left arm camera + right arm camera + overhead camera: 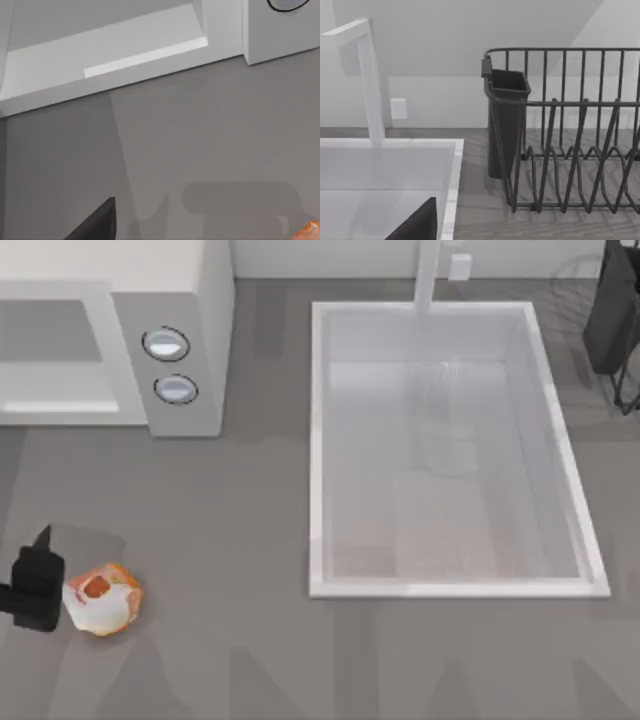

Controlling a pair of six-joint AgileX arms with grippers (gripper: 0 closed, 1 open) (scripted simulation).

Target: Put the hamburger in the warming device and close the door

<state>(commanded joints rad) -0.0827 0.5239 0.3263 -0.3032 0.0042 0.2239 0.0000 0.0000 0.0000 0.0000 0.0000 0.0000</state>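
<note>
Orange hamburger (102,598) lies just right of my left gripper (38,590), jaws' state unclear; right wrist view adds a dish rack (570,130).

Grey worktop (250,540) carrying a wide white rectangular sink basin (318,440) set right of centre; a white tap (428,275) rises at the basin's far rim, with a small white wall plate (460,265) just beside it. A dark wire dish rack (570,130) with a dark cutlery cup (507,120) stands at the far right
</note>
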